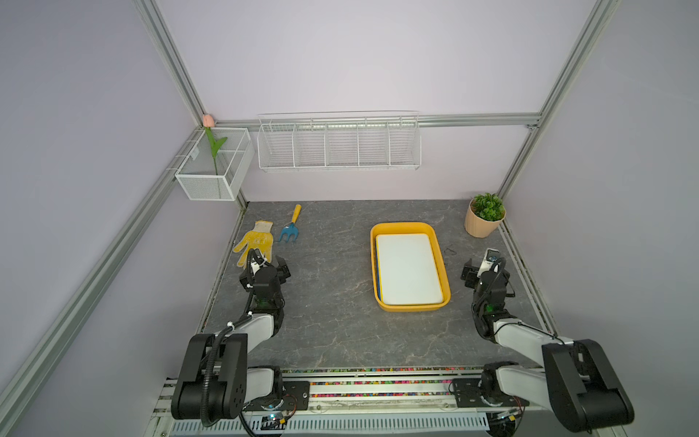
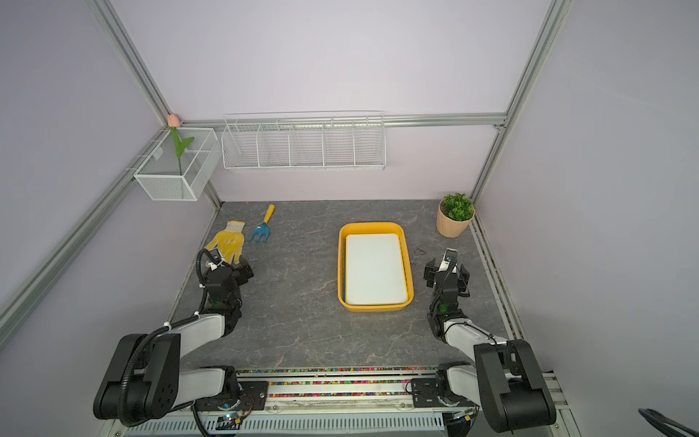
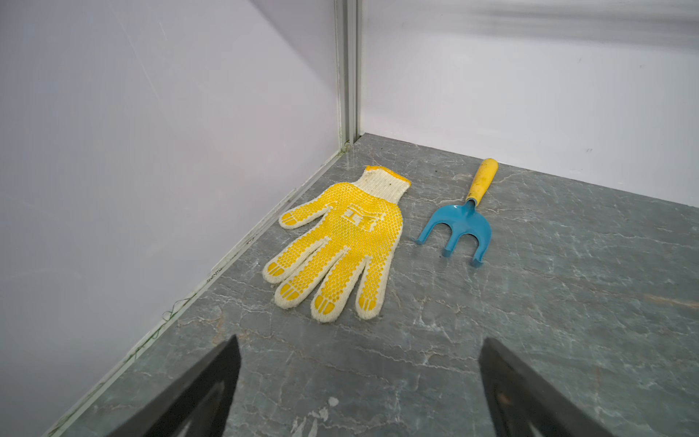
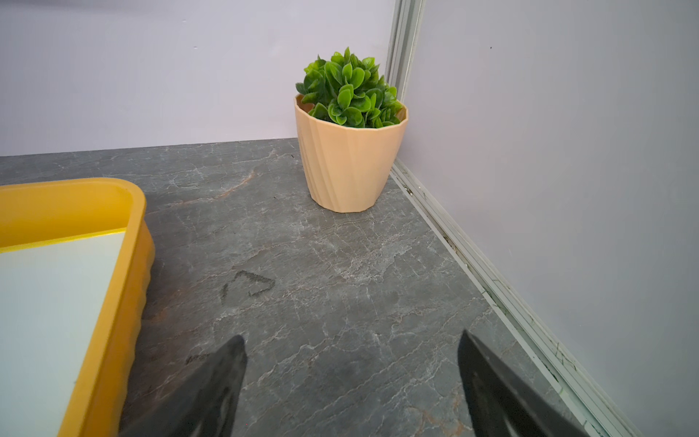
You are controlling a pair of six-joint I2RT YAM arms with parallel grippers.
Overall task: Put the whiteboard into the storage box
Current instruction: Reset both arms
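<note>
The white whiteboard lies flat inside the yellow-orange storage box, right of the table's middle in both top views. A blue edge shows under it at the box's left side. My left gripper stands open over bare table near the left wall, empty. On the box's right, my right gripper is open too, holding nothing. In the right wrist view the storage box and the whiteboard show beside that gripper.
A yellow dotted glove and a blue hand rake with a yellow handle lie just ahead of the left gripper. A potted plant stands at the back right corner. A mesh basket and wire rack hang on the walls.
</note>
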